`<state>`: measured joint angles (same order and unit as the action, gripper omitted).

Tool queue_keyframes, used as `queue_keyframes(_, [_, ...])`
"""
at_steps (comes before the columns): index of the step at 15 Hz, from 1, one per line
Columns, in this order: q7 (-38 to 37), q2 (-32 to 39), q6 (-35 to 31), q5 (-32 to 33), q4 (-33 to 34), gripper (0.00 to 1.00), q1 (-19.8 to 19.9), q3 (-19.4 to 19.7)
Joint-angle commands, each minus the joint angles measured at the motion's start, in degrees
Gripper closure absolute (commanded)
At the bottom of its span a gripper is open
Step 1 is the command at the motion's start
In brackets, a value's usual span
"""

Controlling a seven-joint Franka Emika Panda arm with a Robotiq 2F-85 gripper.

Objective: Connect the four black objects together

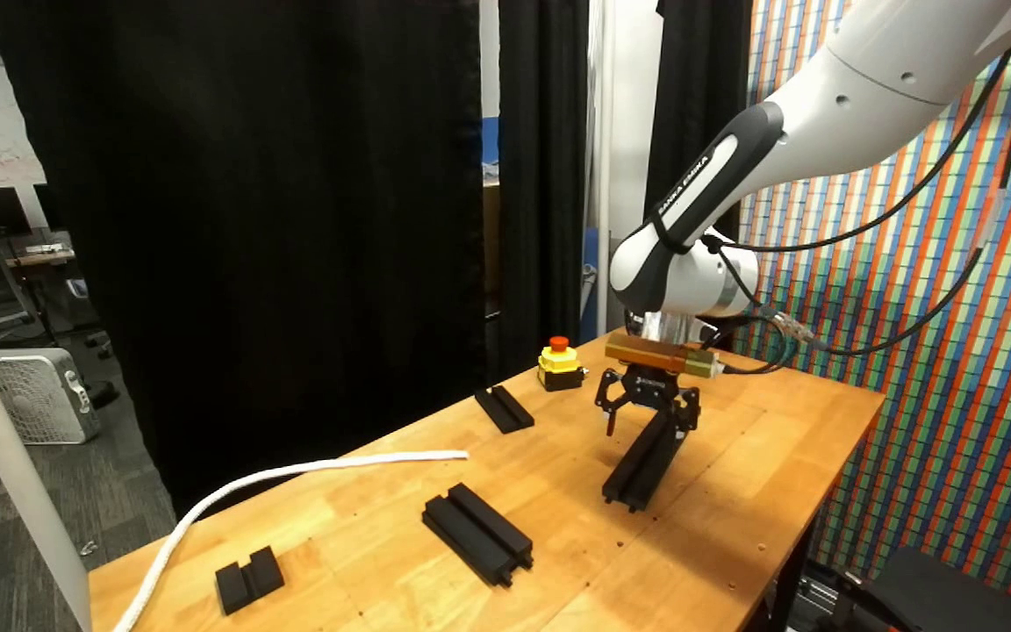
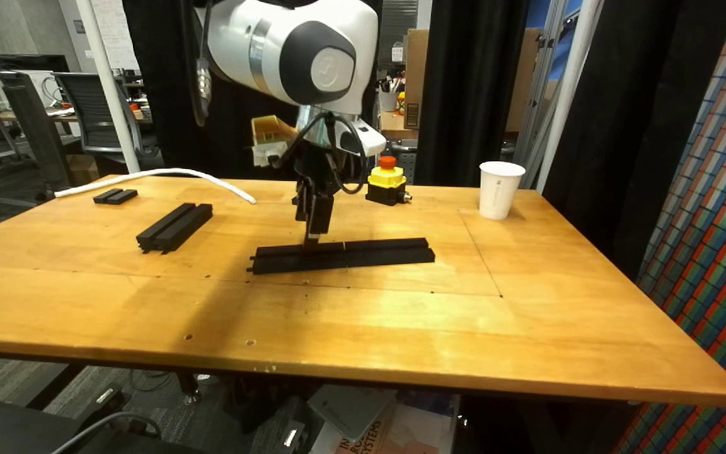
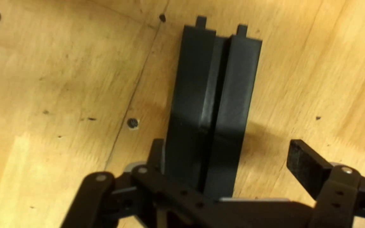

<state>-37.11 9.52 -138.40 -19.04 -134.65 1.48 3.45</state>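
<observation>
Black two-fingered pincer: spread apart, empty. Beneath, on the light wooden table: long matte-black grooved bar, seemingly two joined. Remaining for me: shorter matte-black grooved bar, unattached; fourth uncertain.

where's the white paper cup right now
In an exterior view, the white paper cup stands upright near the far right corner of the light-brown wooden table, to the right of the red-topped yellow emergency button.

Both exterior views look down across the table, farther off; the wrist view faces down, near a bar.
</observation>
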Motion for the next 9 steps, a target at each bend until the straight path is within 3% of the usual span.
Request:
queue_keyframes(1, [-1.1,-5.6,12.2,4.8,3.0,0.00,-2.6,-1.8])
queue_keyframes(5, [1.0,-2.7,24.8,8.3,13.4,0.00,-5.7,-5.9])
queue_keyframes(9, [2.2,4.7,31.0,13.1,25.1,0.00,-9.6,-9.4])
